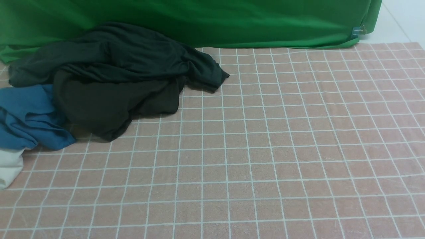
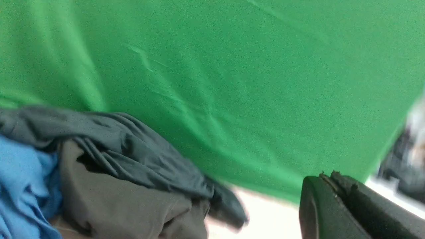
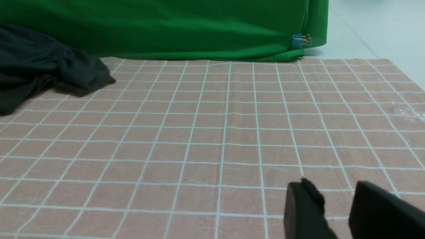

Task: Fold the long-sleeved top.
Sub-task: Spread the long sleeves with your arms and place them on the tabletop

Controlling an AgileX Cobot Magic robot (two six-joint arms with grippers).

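The long-sleeved top (image 1: 109, 103), black with a brownish tint, lies crumpled in a pile at the far left of the pink grid cloth. A dark grey-green garment (image 1: 126, 53) is draped over it. The top also shows in the left wrist view (image 2: 132, 205), under that garment (image 2: 139, 159). Neither gripper shows in the front view. My left gripper (image 2: 327, 177) is shut and empty, in the air beside the pile and apart from it. My right gripper (image 3: 332, 192) is open and empty, low over bare cloth far from the pile.
A blue garment (image 1: 26, 116) and a white cloth (image 1: 8, 166) lie at the pile's left side. A green backdrop (image 1: 232, 20) hangs along the far edge, held by a clip (image 1: 357, 31). The pink grid cloth (image 1: 265, 149) covers the table.
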